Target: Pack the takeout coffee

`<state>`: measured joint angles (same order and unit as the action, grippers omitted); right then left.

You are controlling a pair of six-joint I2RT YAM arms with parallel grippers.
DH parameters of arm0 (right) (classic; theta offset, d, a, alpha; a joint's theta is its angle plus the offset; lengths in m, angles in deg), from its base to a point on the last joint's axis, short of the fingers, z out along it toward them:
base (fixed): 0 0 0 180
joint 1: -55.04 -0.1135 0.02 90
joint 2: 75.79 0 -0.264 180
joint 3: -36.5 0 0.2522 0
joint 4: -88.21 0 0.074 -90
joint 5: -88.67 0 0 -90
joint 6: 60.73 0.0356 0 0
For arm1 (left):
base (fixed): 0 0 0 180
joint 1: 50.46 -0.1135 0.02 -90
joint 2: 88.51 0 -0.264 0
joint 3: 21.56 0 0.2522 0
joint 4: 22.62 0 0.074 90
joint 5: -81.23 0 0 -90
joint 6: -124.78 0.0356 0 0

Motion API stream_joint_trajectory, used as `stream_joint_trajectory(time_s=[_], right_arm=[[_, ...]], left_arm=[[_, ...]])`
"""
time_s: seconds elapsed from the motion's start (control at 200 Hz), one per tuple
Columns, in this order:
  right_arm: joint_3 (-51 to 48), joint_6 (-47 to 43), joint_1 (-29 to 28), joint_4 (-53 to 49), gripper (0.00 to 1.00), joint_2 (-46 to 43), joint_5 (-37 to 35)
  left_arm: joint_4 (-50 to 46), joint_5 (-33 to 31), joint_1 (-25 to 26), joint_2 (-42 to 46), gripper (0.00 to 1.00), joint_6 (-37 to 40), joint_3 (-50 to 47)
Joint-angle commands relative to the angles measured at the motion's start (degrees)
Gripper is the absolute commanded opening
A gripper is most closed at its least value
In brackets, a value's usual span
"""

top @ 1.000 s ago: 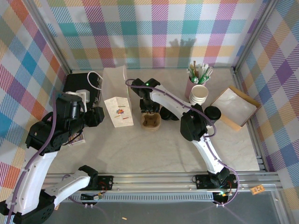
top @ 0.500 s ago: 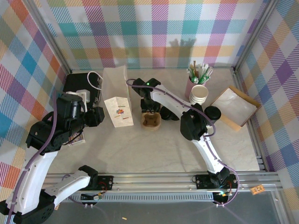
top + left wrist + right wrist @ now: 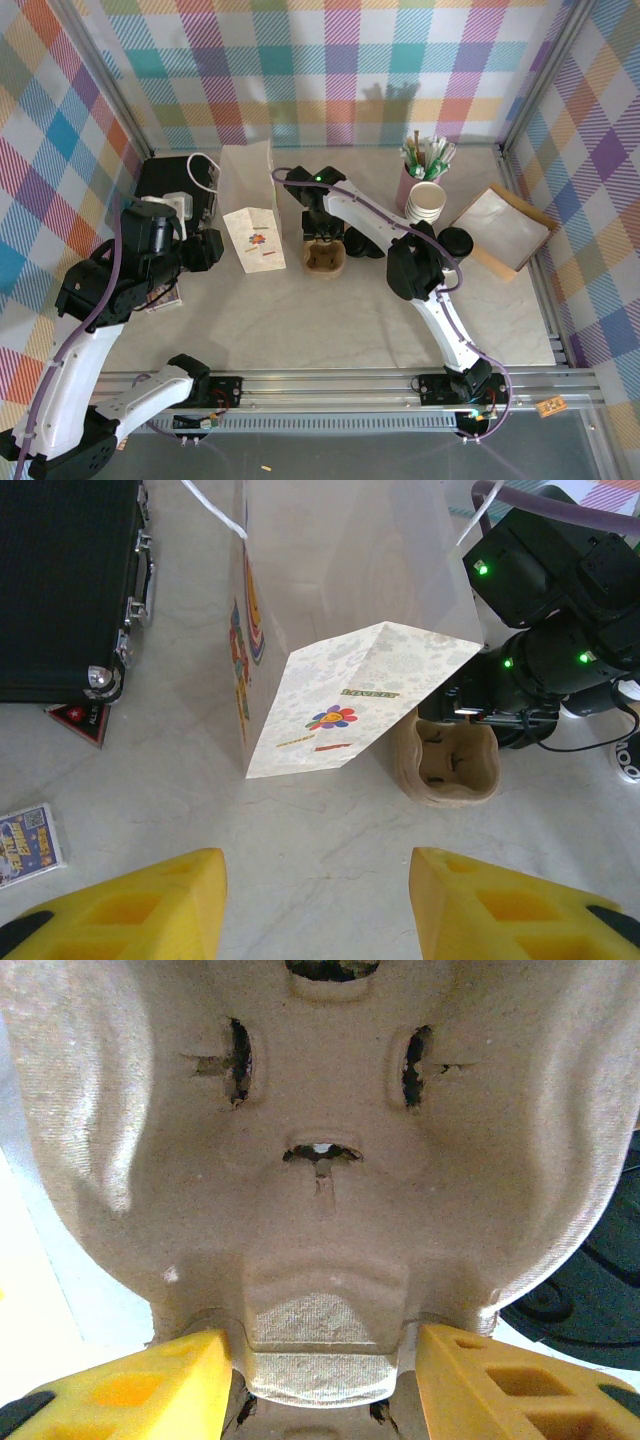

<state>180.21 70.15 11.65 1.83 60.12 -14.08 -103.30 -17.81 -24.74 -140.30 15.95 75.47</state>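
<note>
Right gripper (image 3: 322, 1360) astride the cup tray (image 3: 320, 1210) rim, grip uncertain; keep tray level if lifted; left gripper (image 3: 318, 885) agape, empty

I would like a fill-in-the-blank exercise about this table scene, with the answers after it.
1. The case beside the paper bag is ___ in colour.
2. The left gripper holds ___.
3. In the top view, the cup carrier stands to the ___ of that bag.
Missing words: black; nothing; right.

White paper bag (image 3: 350, 700) beside pulp cup carrier (image 3: 447, 765), black case (image 3: 60, 580) at left, left hand (image 3: 318, 880) fingers apart below
</note>
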Motion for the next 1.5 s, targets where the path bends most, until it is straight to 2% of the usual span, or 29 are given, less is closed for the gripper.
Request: stream_joint_trajectory(time_s=[0.0, 0.33, 0.55, 1.345, 1.495], right_arm=[[-0.1, -1.2, 0.4, -0.4, 0.54, -1.2, -0.3], [-0.1, -1.7, 0.5, 0.2, 0.46, -1.6, -0.7], [0.0, -1.6, 0.5, 0.2, 0.52, -1.8, -1.0], [-2.0, -2.8, 0.7, -0.2, 0.29, -5.2, 1.5], [-6.2, -3.4, 0.7, 2.2, 0.19, -8.5, 3.1]], left_arm=[[-0.1, 0.5, -0.2, 0.2, 0.51, -0.9, -0.6], [-0.1, 0.7, -0.3, 0.5, 0.51, -1.5, -0.7], [-0.3, 0.7, -0.2, 0.9, 0.51, -1.8, -1.3], [-0.2, 0.8, -0.2, 1.1, 0.51, -1.4, -1.9], [0.2, 1.1, -0.3, 0.9, 0.51, -1.4, -2.2]])
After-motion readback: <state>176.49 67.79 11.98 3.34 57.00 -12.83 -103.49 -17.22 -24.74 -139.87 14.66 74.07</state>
